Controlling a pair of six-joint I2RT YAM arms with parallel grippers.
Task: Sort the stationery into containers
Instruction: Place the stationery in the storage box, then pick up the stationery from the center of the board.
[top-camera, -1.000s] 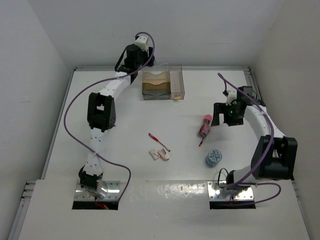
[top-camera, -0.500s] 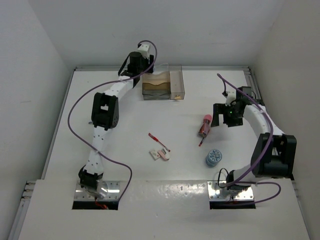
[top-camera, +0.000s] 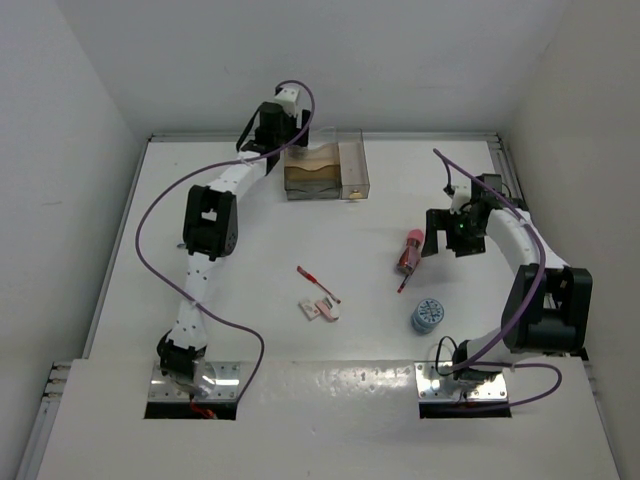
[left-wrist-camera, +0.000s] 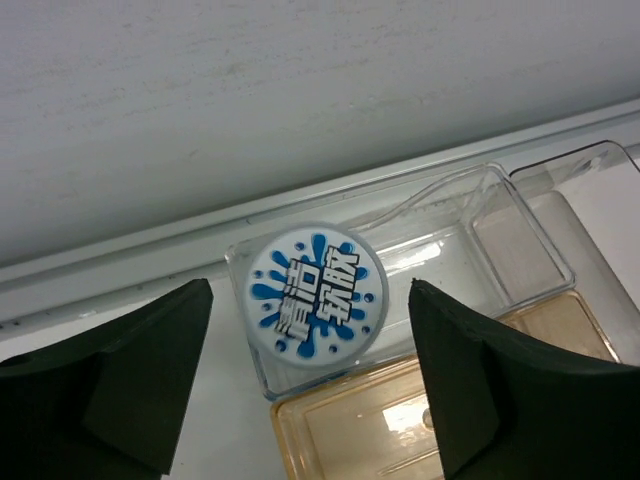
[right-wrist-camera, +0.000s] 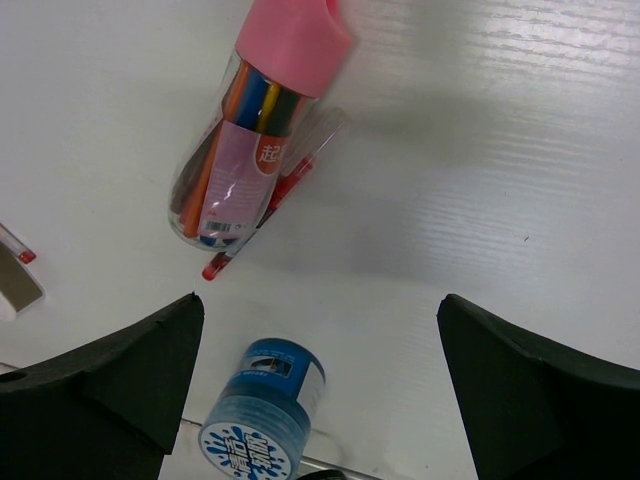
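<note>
Directly ahead of the left gripper (left-wrist-camera: 310, 330), between its two black fingers: a round blue-and-white patterned roll (left-wrist-camera: 312, 293), label up. Lies flat in a clear compartment of the organiser (left-wrist-camera: 500, 215), touching neither finger. Seems placed there as its sorted spot, sunk low enough between the walls to stay put. Fingers spread wide, pinching nothing, a gap either side of the roll. Just back toward the wrist from the roll: a tan-brown compartment (left-wrist-camera: 400, 430).

Left arm (top-camera: 205, 225) stretched long to the far edge of the table (top-camera: 250, 230), wrist tilted to look obliquely into the organiser.

Under the right gripper (right-wrist-camera: 320, 300), also spread wide and holding nothing: a clear tube of pens with a pink cap (right-wrist-camera: 245, 150) lying ahead of the fingers, a thin red pen (right-wrist-camera: 262, 222) against it, and a second blue roll (right-wrist-camera: 262, 415) close by the fingers. All loose on the table, not yet sorted.

Right arm (top-camera: 520, 260) folded at the elbow, wrist hovering face-down over that cluster, likely to pick from it. Farther out, toward mid-table: another red pen (top-camera: 317, 284) and small erasers (top-camera: 320, 309).
</note>
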